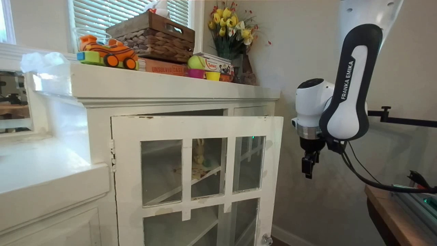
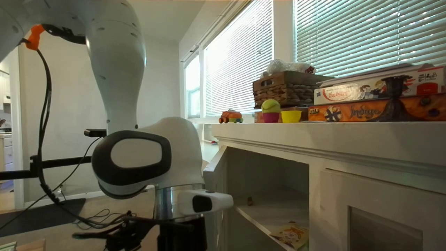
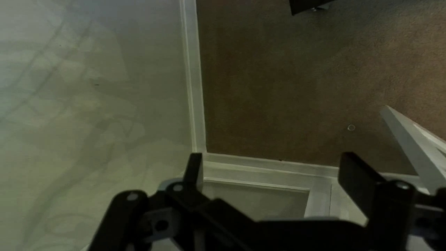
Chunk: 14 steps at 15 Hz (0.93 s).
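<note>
Cabinet door [image 1: 199, 128], white and glass-paned, stands ajar in an exterior view, with the robot's end effector [image 1: 310, 167] pointing downward near it but apart from the frame, before a pale wall [image 1: 286, 44]. Yellow flowers [image 1: 228, 22], a woven basket [image 1: 160, 44] and an orange toy vehicle [image 1: 112, 51] line the cabinet top [image 1: 170, 82] beside window blinds [image 1: 109, 13], while a wooden bench [image 1: 385, 205] edges in at lower right. In an exterior view, the arm [image 2: 116, 66] fills the near side of the room, a dark mat [image 2: 38, 219] behind it, as stacked game boxes [image 2: 366, 104], a dark candlestick [image 2: 394, 94] and a yellow cup [image 2: 291, 116] share the cabinet top and a ball [image 2: 270, 105] sits on a pink cup [image 2: 270, 118]; below, a shelf [image 2: 268, 209] bears a bright printed sheet [image 2: 292, 235]. Black fingers [image 3: 193, 170] stand spread wide in the wrist view, nothing gripped between them, above a brown floor [image 3: 296, 76] edged by white baseboard [image 3: 196, 87]. The cabinet door juts in at far right, beyond the fingers.
</note>
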Each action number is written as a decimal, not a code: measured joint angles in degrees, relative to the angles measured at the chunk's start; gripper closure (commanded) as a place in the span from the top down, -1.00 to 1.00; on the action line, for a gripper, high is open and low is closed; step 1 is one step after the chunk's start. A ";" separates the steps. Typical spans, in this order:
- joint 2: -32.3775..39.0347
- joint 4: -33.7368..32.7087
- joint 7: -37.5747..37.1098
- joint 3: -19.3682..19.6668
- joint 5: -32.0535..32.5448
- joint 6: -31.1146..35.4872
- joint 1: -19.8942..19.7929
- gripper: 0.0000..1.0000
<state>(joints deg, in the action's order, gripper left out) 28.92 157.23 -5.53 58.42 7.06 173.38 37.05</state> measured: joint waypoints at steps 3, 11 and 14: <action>-0.38 -0.42 0.07 0.80 0.00 0.92 1.24 1.00; -3.13 0.14 1.51 -4.72 -0.09 5.72 5.02 1.00; -3.16 0.06 1.82 -5.95 -0.09 5.74 4.35 1.00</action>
<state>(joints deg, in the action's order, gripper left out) 25.76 157.29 -3.71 52.47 6.97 179.12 41.41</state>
